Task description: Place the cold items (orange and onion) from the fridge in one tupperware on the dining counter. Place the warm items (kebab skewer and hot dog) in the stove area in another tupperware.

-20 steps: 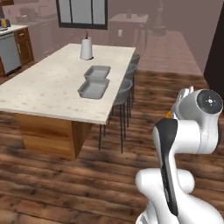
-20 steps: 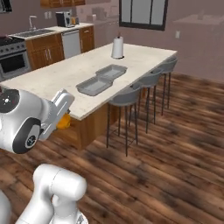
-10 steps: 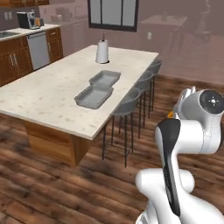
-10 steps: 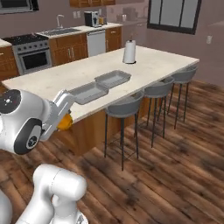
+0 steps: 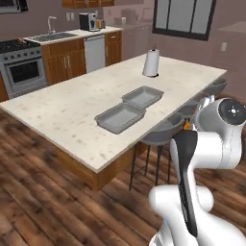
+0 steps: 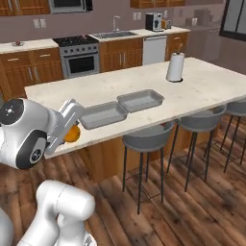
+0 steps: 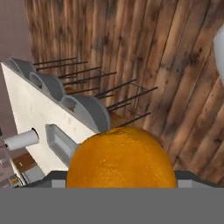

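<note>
My gripper is shut on an orange, held up in front of my body over the wooden floor. The same orange peeks out below the hand, short of the dining counter. Two grey tupperware trays lie side by side on that counter, both with nothing in them: the nearer one and the farther one, also visible as the nearer tray and the farther tray. In the hand view one tray shows on the counter top. The onion is out of view; what may be the kebab skewer and hot dog show small in the stove area.
Grey bar stools line the counter's near side. A paper towel roll stands at the counter's far end. The stove, sink and wooden cabinets run along the back wall. Open wooden floor lies before the stools.
The whole picture has shifted: the base has driven and turned, so the counter now looks closer and more side-on. The orange stays in the gripper.
</note>
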